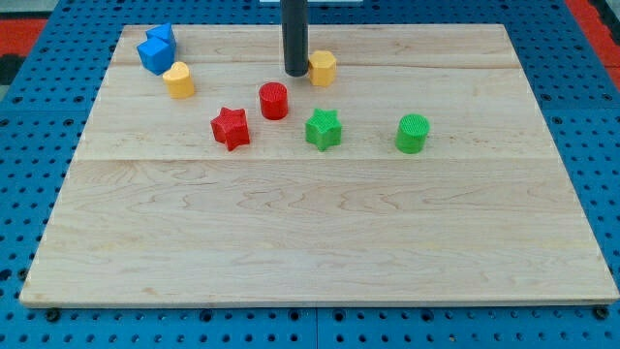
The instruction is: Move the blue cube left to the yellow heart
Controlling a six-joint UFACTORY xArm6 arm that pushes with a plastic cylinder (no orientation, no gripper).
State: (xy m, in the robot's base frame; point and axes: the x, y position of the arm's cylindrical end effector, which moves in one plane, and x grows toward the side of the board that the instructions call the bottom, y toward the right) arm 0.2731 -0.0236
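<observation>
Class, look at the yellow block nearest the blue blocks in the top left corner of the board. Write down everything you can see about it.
The yellow heart is a small, glossy, plastic-looking block with a lobed outline, lying flat on the wooden board near the view's top left. A blue block sits just up and to its left, touching it or nearly so; the picture cannot settle which. Another blue block lies behind that. My tip is well off to the view's right, beside another yellow block, not touching the heart.

Lab bench, blue pegboard, wooden board
</observation>
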